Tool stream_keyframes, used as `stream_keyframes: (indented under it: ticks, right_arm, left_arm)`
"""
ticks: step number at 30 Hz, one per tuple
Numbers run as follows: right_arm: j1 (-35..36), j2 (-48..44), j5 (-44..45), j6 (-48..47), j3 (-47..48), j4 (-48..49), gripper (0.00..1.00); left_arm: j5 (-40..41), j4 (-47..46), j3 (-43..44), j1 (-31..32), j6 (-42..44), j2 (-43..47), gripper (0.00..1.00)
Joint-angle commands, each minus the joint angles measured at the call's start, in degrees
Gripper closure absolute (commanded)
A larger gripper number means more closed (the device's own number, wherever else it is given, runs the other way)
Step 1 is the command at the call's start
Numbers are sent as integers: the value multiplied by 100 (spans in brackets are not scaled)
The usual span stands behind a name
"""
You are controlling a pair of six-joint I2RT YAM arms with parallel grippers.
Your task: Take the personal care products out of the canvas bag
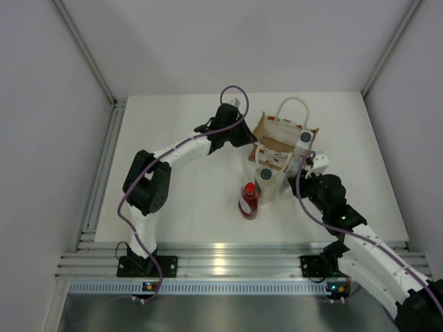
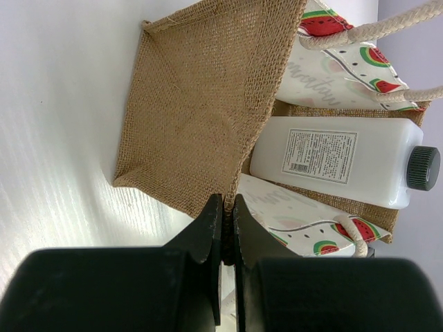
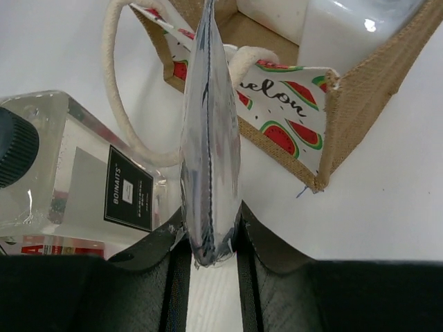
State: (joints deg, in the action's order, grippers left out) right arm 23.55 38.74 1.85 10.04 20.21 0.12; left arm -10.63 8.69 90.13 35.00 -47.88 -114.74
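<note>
Tan burlap forms the canvas bag (image 1: 275, 142), which stands open-mouthed on the white table (image 1: 180, 207) just right of centre in the top view. Its printed panels carry red watermelon slices, and cream rope handles (image 1: 291, 104) loop up from it. One whitish bottle (image 2: 331, 159) with a dark grey cap (image 2: 422, 168) is inside the bag, filling the right half of the left wrist view.

The left pincer (image 2: 226, 207) sits at the bottom centre of that view. It is clenched on the burlap edge of the bag's side wall, with the weave pinched between its two black fingers. From above, this pincer (image 1: 242, 135) meets the bag's left side.

The slim grey container (image 3: 209, 131) runs up the middle of the right wrist view. Its lower end is clamped between the fingers of the right pincer (image 3: 211, 232), and its upper end crosses in front of the bag's printed wall. Whether that end is inside the bag or clear of it cannot be told. In the top view the right pincer (image 1: 300, 164) is at the bag's lower right corner.

A second whitish bottle (image 1: 266, 184) with a dark cap stands on the table just below the bag. It appears at the left of the right wrist view with a black label. The red bottle (image 1: 248, 200) stands just beside it, lower and to the left.
</note>
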Motion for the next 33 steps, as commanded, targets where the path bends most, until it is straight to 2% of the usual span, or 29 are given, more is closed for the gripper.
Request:
stream_keyframes:
  ticks: [1,6,18,21,22,24,27,33]
  right_arm:
    - [474,19,403,-344,-43,1673,100]
    - [1423,546,1528,-714,-280,2290,100]
    - [1459,863,1556,-319,-702,2985,99]
    - [1459,837,1494,-310,-729,2915,85]
    - [1459,802,1494,-310,-737,2889,76]
    - [1468,758,1468,-301,-772,2862,69]
    - [1459,740,1494,-275,-711,2696,49]
    - [1468,644,1512,-319,-448,2230,40]
  left_arm:
    - [0,-122,260,-64,-29,57,100]
    - [-35,-122,269,-64,-90,57,100]
    - [-53,-131,233,-64,-37,92,100]
    - [-62,-131,233,-64,-55,92,100]
    - [-70,-122,233,-64,-55,92,100]
    - [-70,-122,233,-64,-55,74,100]
    - [-79,-122,225,-64,-64,83,100]
    - [-88,-131,233,-64,-55,74,100]
